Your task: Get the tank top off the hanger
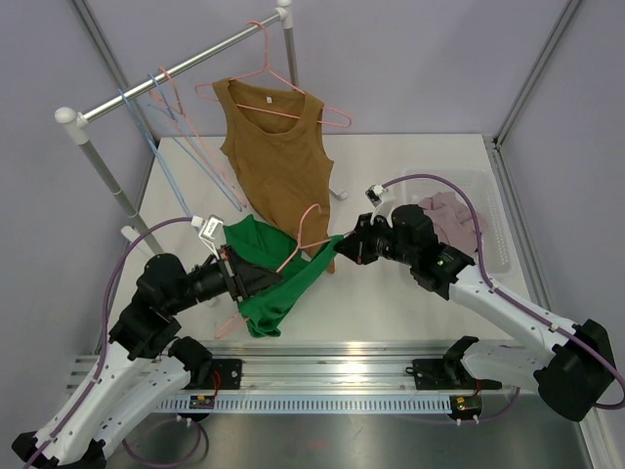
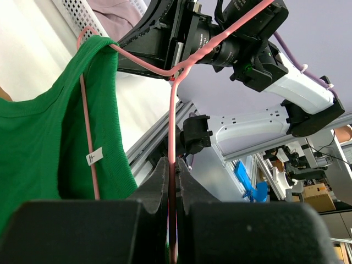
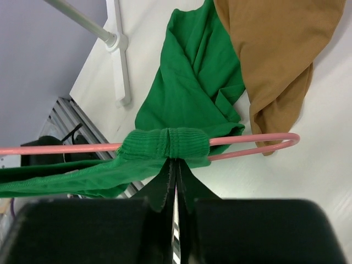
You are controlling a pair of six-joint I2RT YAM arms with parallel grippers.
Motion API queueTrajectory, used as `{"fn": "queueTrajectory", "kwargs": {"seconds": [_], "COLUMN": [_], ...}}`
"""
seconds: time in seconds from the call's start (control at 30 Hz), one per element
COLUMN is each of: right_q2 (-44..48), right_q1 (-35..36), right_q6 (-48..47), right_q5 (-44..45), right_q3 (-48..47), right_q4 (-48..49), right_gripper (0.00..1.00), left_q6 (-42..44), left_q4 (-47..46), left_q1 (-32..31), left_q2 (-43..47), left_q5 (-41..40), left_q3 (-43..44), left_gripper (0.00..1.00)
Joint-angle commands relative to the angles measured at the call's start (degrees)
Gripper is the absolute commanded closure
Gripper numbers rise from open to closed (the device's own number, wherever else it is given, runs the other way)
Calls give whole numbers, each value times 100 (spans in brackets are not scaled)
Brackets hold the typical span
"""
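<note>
A green tank top [image 1: 274,283] hangs on a pink hanger [image 1: 304,230] held above the table's middle. My left gripper [image 1: 256,277] is shut on the hanger's bar; in the left wrist view the pink bar [image 2: 171,121] runs between the closed fingers [image 2: 159,179], with the green top [image 2: 44,143] to the left. My right gripper [image 1: 344,246] is shut on the top's bunched shoulder strap [image 3: 168,144] at the hanger's right end [image 3: 253,139]. The rest of the green top droops toward the table.
A brown tank top [image 1: 276,156] hangs on another pink hanger from the clothes rail [image 1: 176,68] at the back; its hem shows in the right wrist view [image 3: 275,49]. Empty blue and pink hangers [image 1: 166,122] hang to its left. A clear bin [image 1: 488,220] with pinkish clothes stands at the right.
</note>
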State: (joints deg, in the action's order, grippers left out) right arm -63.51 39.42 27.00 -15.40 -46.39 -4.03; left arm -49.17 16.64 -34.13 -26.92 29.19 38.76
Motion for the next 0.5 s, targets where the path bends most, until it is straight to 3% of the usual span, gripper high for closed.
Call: {"fn": "queueTrajectory", "kwargs": {"seconds": [0.0,0.13,0.17,0.2,0.33,0.4,0.47], "right_q2": [31,136,171,181,251,260,198], "right_q1": [48,48,48,48,48,48,48], "right_q6": [-46,-99,-108,-82,103,200,226], "right_q5": [300,389,310,170,-33,-138,-200], "right_q3": [-256,-204,-195,-186,-168,-195,-247], "right_q4": [342,306,333,333,596,675,693], "right_gripper": [100,100,94,67,44,39,23], "left_q6": [-76,-32,-23,-5,4,-49,-75], "left_q4": [-443,-320,-276,-258,-240,-346,-434], "left_q1": [-24,-24,-24,-24,-24,-24,-24], "left_q2": [125,187,187,178,152,125,108], "left_q5": [140,35,8,-36,-45,25,60], "left_q3": [123,167,175,184,193,176,158], "left_gripper": [100,100,100,100,100,100,100]}}
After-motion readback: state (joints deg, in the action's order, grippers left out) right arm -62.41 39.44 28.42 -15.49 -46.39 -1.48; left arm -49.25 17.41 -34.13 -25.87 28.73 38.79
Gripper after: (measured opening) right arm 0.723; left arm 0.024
